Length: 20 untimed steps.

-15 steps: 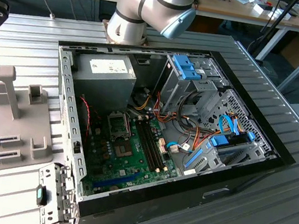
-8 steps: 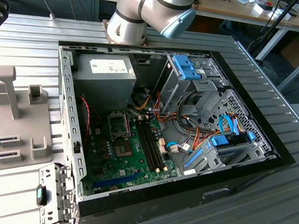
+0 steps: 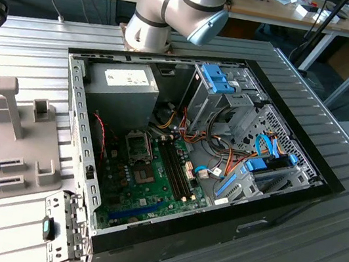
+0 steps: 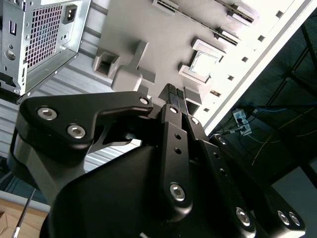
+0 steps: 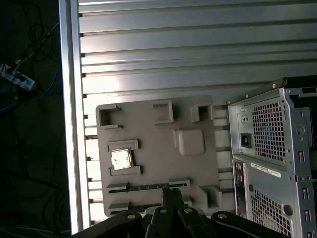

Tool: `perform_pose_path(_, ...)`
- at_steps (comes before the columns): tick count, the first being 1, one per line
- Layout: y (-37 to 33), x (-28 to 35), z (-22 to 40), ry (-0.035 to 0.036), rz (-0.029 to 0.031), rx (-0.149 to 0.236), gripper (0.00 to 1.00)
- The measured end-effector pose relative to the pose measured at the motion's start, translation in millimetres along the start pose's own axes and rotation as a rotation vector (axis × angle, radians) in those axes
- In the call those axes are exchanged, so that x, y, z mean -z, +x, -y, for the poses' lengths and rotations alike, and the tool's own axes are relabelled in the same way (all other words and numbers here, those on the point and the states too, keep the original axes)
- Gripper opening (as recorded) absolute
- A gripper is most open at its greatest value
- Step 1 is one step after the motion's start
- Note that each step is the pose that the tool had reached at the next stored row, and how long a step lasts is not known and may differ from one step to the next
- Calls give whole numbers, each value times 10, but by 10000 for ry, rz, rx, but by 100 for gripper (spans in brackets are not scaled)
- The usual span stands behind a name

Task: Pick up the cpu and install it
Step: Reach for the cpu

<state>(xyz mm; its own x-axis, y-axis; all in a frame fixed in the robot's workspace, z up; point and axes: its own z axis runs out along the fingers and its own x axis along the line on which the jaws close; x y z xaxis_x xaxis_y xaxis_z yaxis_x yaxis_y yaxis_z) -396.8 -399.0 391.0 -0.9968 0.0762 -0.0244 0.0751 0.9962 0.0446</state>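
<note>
The cpu, a small square chip with a dull silver lid, lies flat in a raised holder on the grey fixture plate beside the computer case. It also shows as a bright square, the cpu, in the second wrist view. My gripper hangs well above the plate, off to one side of the chip. Its black fingertips are pressed together with nothing between them. In the exterior view the open case holds the green motherboard with its cpu socket.
The open case holds a grey power-supply box, blue drive brackets and cable bundles. The fixture plate carries upright posts and a long dark memory stick. The ribbed metal table ends at an edge close to the plate.
</note>
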Motion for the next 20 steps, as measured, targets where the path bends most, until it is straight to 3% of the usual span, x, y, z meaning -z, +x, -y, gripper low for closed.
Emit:
perform_pose_path(6, 25, -33, 3, 0, 0, 0, 11)
perform_pose_path(14, 38, -138, -8, 0, 0, -1, 11)
perform_pose_path(20, 70, -195, -133, -1, 1, 0, 11)
